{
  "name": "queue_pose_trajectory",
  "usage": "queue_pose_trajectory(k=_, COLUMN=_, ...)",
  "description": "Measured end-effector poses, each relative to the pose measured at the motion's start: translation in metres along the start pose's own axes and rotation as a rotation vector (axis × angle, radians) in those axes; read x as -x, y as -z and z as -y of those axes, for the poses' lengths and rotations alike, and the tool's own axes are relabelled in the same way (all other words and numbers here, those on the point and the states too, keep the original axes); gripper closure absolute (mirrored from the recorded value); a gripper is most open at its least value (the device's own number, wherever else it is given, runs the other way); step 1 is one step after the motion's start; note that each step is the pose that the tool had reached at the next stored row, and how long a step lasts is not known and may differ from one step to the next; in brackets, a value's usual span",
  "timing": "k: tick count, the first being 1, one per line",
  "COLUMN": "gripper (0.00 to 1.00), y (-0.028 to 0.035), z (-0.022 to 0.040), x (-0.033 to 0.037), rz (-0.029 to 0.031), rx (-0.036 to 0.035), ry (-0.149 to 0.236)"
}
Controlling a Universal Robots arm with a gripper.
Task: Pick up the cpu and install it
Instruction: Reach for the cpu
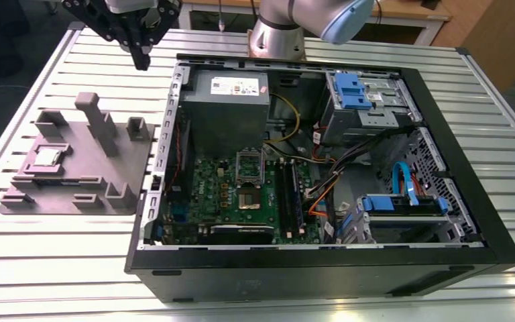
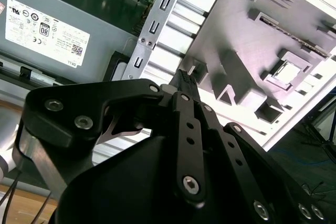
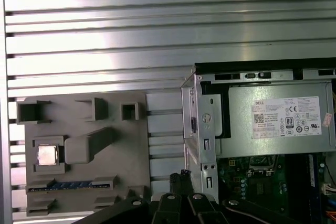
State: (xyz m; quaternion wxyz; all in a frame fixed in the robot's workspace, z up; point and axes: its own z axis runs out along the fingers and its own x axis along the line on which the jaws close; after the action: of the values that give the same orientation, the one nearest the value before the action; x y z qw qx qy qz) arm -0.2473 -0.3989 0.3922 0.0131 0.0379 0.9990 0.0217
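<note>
Hanging in the air near the far edge of the silver slatted metal worktop (image 1: 61, 261), the black robot gripper (image 1: 141, 62) touches nothing. Its two fingers are pressed close together and hold nothing; in the second wrist view the fingertips (image 2: 185, 80) meet.

The small flat square cpu with the shiny silver top (image 1: 47, 157) is well apart from the gripper. It lies flat in a square pocket of the grey plastic holder block (image 1: 88, 178). That block sits by the worktop's edge on the exterior view's left.

Just beside the block stands the big black open computer case (image 1: 329, 272), in the middle of the worktop. Inside it are a grey power-supply box with a white label (image 1: 226, 100) and a green board (image 1: 231, 201). A silver socket frame (image 1: 249, 163) is on the board.
</note>
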Motion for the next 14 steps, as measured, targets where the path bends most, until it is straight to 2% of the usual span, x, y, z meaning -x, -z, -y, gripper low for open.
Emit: queue_pose_trajectory(k=14, gripper=0.90, y=0.0002, z=0.0006, x=-0.0074, rz=-0.0001, rx=-0.0001, ry=0.000)
